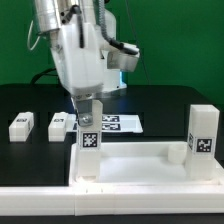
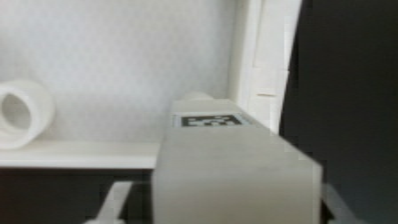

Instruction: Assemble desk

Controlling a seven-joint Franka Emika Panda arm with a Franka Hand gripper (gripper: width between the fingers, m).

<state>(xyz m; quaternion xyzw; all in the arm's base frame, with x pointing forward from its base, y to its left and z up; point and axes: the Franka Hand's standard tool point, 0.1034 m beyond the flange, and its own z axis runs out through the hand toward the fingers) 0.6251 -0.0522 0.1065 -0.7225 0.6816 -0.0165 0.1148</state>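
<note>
At the tabletop's (image 1: 130, 165) corner on the exterior view's left, the gripper (image 1: 90, 108) has its jaws closed partway on the top of a small white leg (image 1: 90, 140). It holds the leg upright, which I take to mean it is being seated in the corner socket there. Whether the foot is fully home I cannot tell.

The tabletop lies rim up on the black table (image 1: 30, 155), at its near side, so its sockets face the arm. From the wrist view a round socket (image 2: 22, 112) shows on the white tray beyond the held leg.

A second leg (image 1: 203, 135) stands upright at the corner on the exterior view's right, apparently fitted. Two more lie loose on the table, well to the left (image 1: 22, 126) (image 1: 58, 125), probably waiting their turn. The marker board (image 1: 122, 123) lies flat behind the gripper.

As for writing, there is none to read. Each leg carries only a black-and-white square tag (image 2: 214, 122), and I see no brand.
</note>
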